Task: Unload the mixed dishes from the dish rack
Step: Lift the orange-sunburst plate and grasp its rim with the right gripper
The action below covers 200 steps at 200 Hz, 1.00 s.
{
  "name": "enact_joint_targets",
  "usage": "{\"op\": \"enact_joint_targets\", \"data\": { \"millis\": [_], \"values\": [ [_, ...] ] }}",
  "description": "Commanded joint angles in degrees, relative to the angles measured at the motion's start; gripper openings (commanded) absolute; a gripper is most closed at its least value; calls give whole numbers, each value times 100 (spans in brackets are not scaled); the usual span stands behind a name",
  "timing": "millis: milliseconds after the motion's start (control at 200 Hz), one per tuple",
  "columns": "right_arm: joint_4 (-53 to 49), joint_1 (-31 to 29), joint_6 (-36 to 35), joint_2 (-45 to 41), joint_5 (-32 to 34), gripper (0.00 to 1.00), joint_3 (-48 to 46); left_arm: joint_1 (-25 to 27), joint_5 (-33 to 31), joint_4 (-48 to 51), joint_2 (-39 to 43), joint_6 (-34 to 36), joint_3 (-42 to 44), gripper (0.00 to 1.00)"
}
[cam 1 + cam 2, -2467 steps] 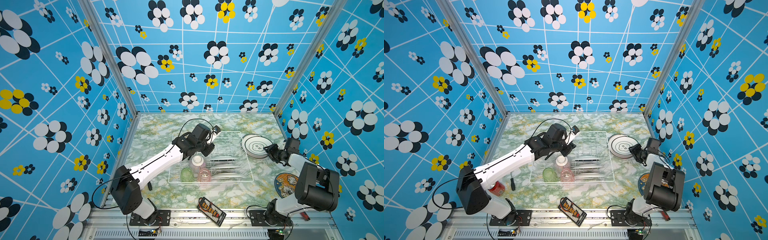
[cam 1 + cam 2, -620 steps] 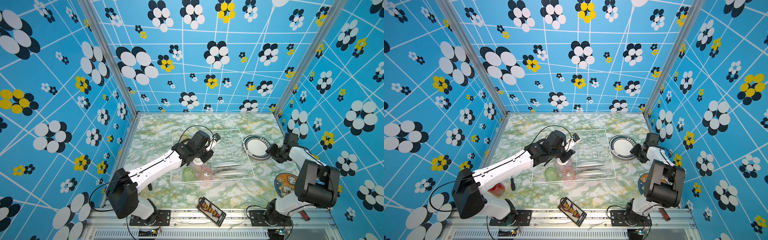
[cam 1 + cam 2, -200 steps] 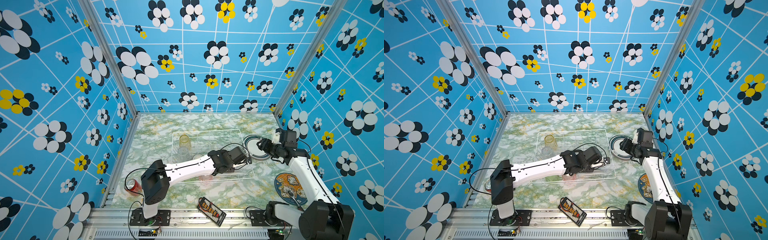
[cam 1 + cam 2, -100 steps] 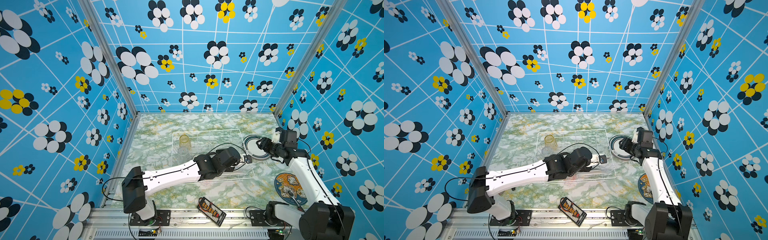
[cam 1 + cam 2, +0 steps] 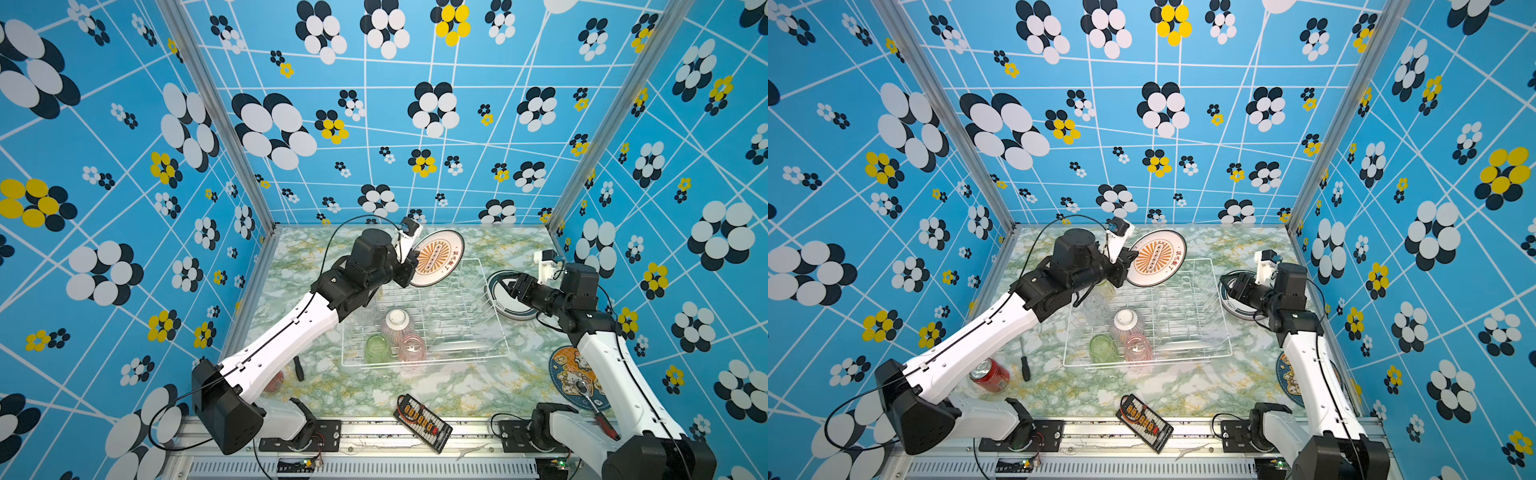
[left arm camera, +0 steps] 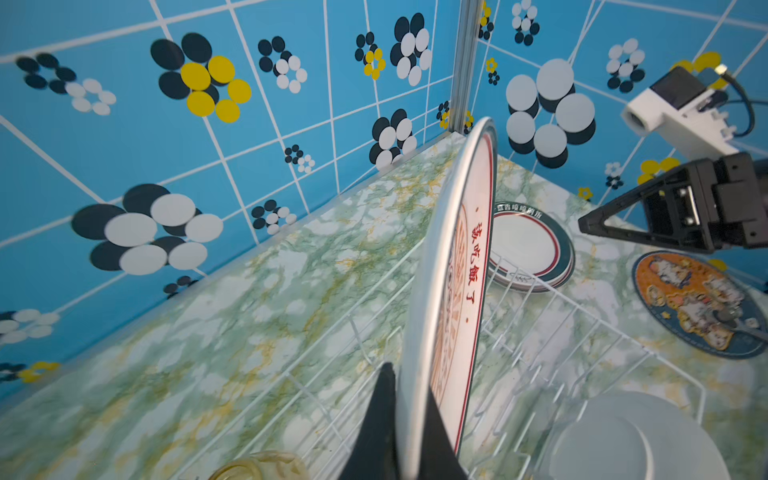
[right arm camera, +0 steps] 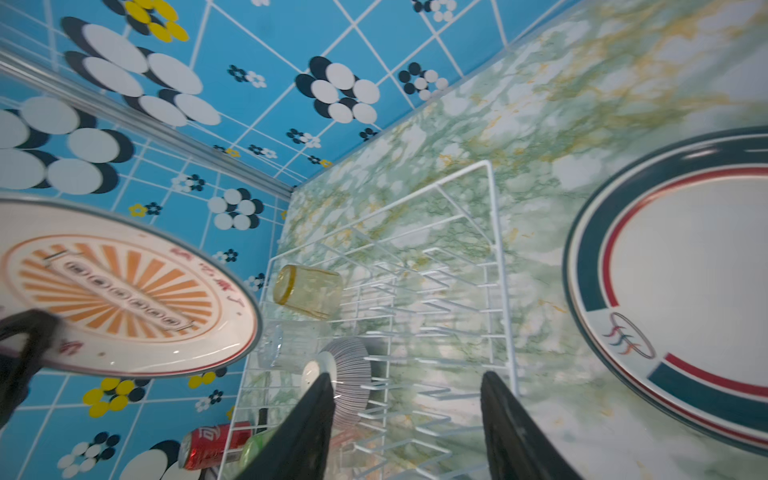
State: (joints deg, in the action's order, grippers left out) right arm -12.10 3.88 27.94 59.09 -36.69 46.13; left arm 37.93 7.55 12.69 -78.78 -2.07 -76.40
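Above the far edge of the white wire dish rack [image 5: 457,358]: plate in transit.
The left gripper [image 5: 409,266], jaws clamped on the left rim of the round white plate with orange sunburst print [image 5: 436,257], holds it clear of the rack, tilted on edge, printed face up and rightward. Being round, it has no long axis; its free edge points far right. Step, seemingly: carry-off. Next move probably calls for travel right and handing over to the right gripper, which hovers above the teal-and-red-rimmed plate stack [image 6: 528,245], jaws apart, empty.
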Motion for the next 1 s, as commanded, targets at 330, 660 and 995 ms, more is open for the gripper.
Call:
{"op": "enact_joint_targets", "data": {
  "millis": [330,660,995],
  "values": [
    [1992,-388,1139,-81,-1622,57,-311,-829,3397,-3071,-969,-3497,742,0],
    [2576,-448,1496,241,-1543,55,-360,-815,3866,-4175,-1661,-4361,715,0],
    [3017,-537,1827,401,-1443,19,-380,-701,4035,-4606,-2198,-4732,587,0]
  ]
}}
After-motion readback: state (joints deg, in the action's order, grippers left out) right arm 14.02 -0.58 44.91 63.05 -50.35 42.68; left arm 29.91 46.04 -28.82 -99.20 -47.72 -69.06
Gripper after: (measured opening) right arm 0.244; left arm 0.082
